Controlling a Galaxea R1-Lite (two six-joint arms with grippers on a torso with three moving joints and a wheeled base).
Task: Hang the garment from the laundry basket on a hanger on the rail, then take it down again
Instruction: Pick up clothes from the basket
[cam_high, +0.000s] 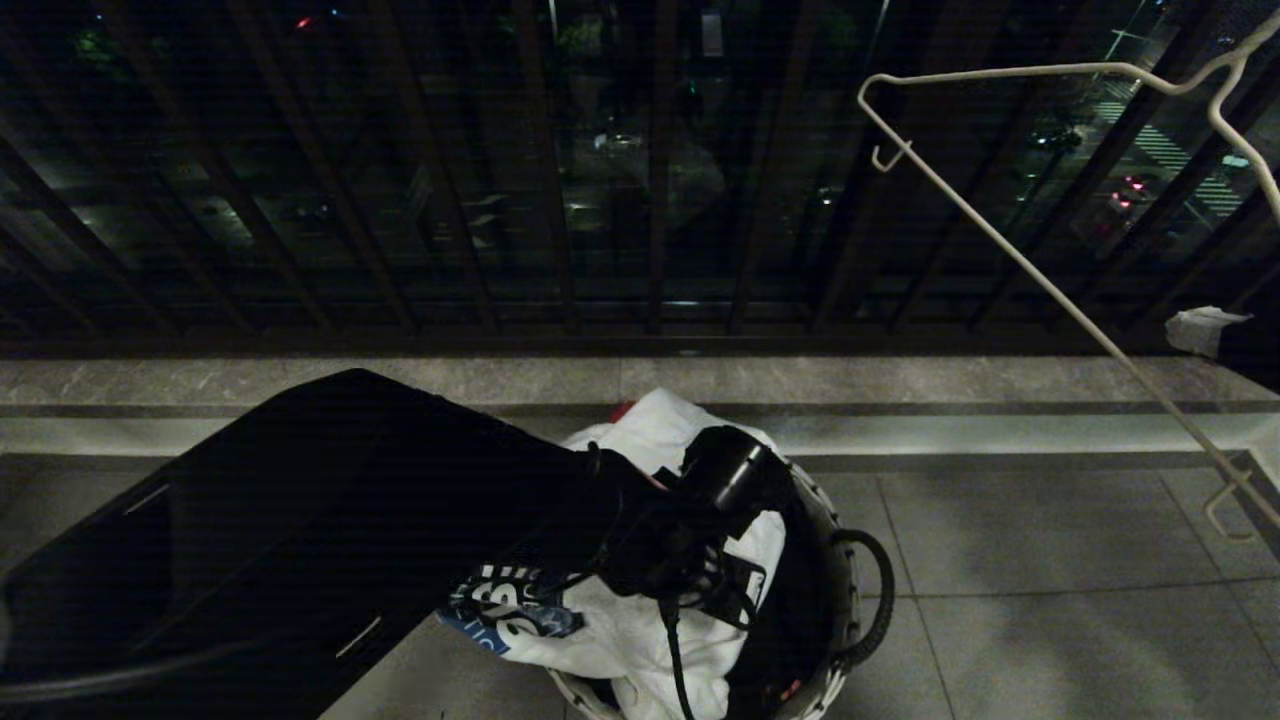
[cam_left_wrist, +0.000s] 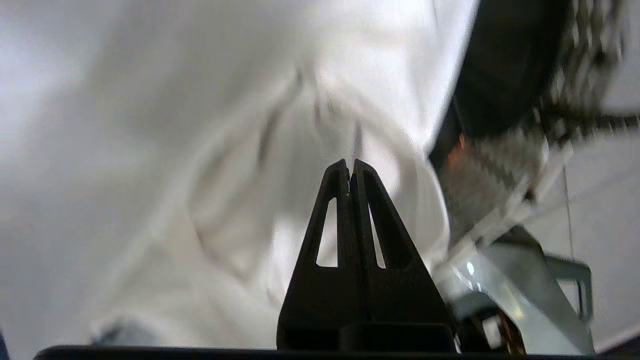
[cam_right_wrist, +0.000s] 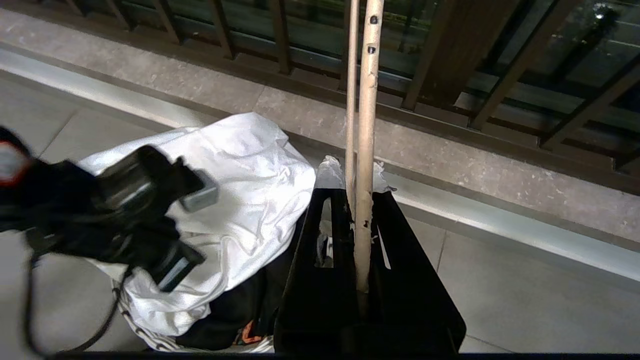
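Left arm (cam_high: 300, 540) reaches forward and down, both arms' jaws closed

Tiled floor (cam_high: 1050, 540) — laundry basket (cam_high: 838, 520) (upright)

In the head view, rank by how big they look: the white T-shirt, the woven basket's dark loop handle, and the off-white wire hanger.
1. Off-white wire hanger, widest span, though nearer the camera.
2. White T-shirt, partly hidden by the left gripper.
3. Dark loop handle of the woven basket.

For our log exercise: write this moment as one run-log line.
left gripper: shut, empty, above T-shirt over basket | right gripper: shut on hanger
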